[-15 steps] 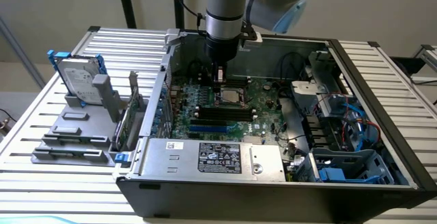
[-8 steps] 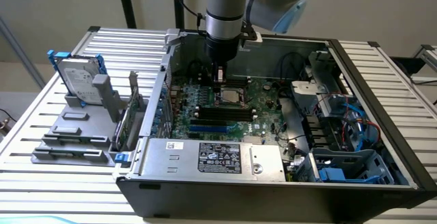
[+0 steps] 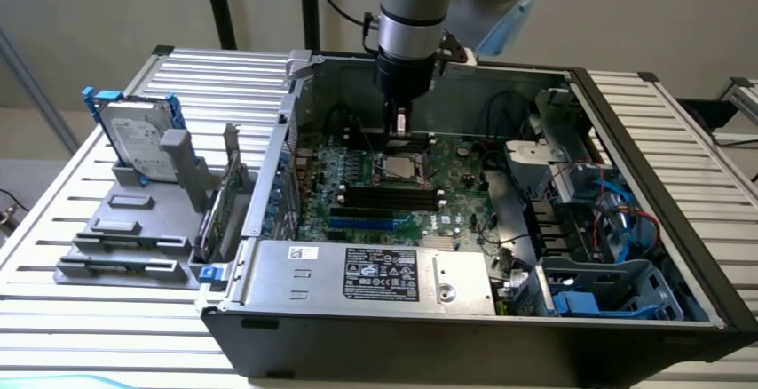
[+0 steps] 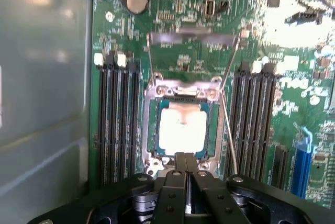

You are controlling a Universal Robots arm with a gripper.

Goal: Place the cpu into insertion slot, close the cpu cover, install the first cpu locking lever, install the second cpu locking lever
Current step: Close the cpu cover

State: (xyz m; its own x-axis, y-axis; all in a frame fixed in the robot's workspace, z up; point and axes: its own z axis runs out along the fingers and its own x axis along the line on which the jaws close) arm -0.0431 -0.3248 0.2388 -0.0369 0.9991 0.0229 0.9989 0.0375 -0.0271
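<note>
The cpu (image 4: 182, 130) is a pale square chip lying flat in the insertion slot (image 4: 151, 130), between the black memory slots. The cpu cover (image 4: 191, 38) is swung up off the socket on its hinge, so the chip's top shows through the open frame. A thin metal locking lever (image 4: 229, 135) runs loose along one side of the socket. My gripper (image 4: 187, 169) is shut with nothing between its fingers, its tips just at the socket's edge opposite the hinge. In the exterior view the gripper (image 3: 397, 130) hangs right above the cpu (image 3: 406, 170) inside the computer case.
Black memory slots (image 4: 118, 119) flank the socket on both sides, and a blue card slot (image 4: 302, 161) lies beyond. The silver power supply (image 3: 379, 273) fills the case front. Blue cables (image 3: 616, 202) and a drive cage are at the exterior view's right; a hard drive (image 3: 133, 145) stands outside at its left.
</note>
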